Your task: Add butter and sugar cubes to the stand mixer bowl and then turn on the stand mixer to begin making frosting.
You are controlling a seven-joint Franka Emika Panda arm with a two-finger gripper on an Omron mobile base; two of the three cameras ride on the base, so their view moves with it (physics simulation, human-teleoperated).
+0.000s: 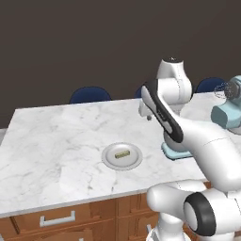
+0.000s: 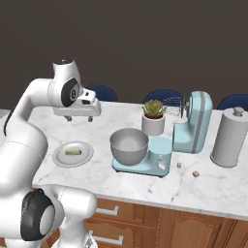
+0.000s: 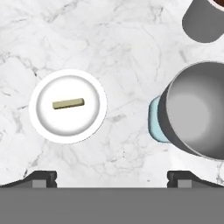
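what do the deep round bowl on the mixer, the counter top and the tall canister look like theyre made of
Deep round grey bowl: likely brushed metal, going by its soft grey sheen.
White grey-veined counter top: looks like polished marble.
Tall grey cylindrical canister with knobbed lid: matte metal or ceramic, hard to tell.

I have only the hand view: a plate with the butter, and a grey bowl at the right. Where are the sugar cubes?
Observer: Two small sugar cubes lie on the counter, to the right of the stand mixer base in the right base view.
Operator: Is the mixer head down over the bowl?
Observer: No, the head is tilted back, the whisk clear of the stand mixer bowl.
Operator: How high is my gripper?
Observer: The gripper hangs open, well above the counter, between the plate with the butter and the mixer bowl.
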